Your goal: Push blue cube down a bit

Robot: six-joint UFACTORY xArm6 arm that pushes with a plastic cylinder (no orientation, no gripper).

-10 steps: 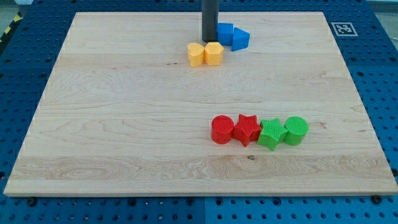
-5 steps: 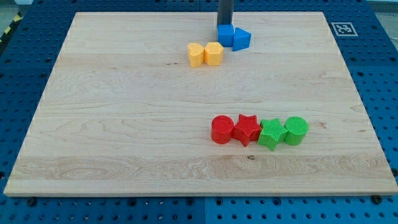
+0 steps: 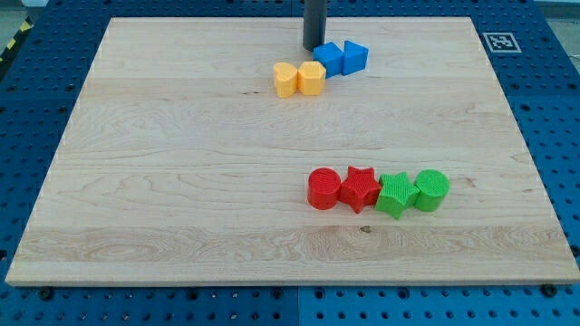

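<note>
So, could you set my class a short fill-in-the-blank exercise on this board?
1. My tip stands just above and to the view's left of the ___ cube.
2. The yellow blocks number ___.
3. The red star sits between the red cylinder and the ___ star.

Missing words: blue; two; green

I am working in a robotics lab. A pale wooden board (image 3: pixel 181 163) lies on a blue perforated metal bench (image 3: pixel 553 136) with a regular grid of holes, a black-and-white fiducial marker (image 3: pixel 497 42) sits at the board's corner, and yellow-black hazard tape (image 3: pixel 11 41) shows at the view's top left.
</note>
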